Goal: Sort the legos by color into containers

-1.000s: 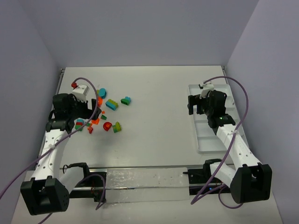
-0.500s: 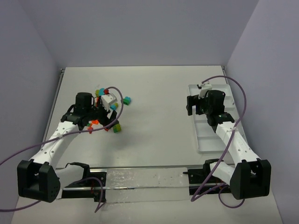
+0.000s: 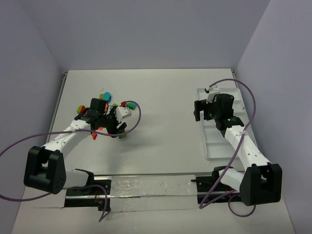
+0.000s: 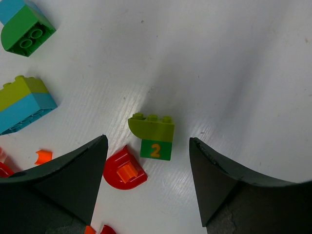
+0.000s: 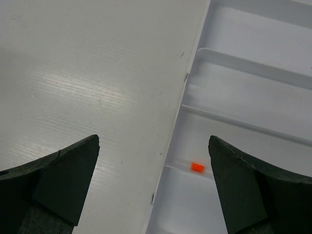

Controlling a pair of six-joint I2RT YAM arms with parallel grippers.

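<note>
White tray (image 5: 243,29) holds one orange lego (image 5: 197,166); right claw (image 5: 153,140) and left claw (image 4: 147,140) both gape apart.

Legos (image 3: 106,96) at left, tray (image 3: 214,146) far right (one piece (image 5: 197,166) inside)

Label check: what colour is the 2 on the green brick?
Orange numeral, clearest in left wrist view.

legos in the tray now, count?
1: a small orange piece in one tray compartment, below the right hand. The arm covers part of the tray; more may be hidden.
</note>
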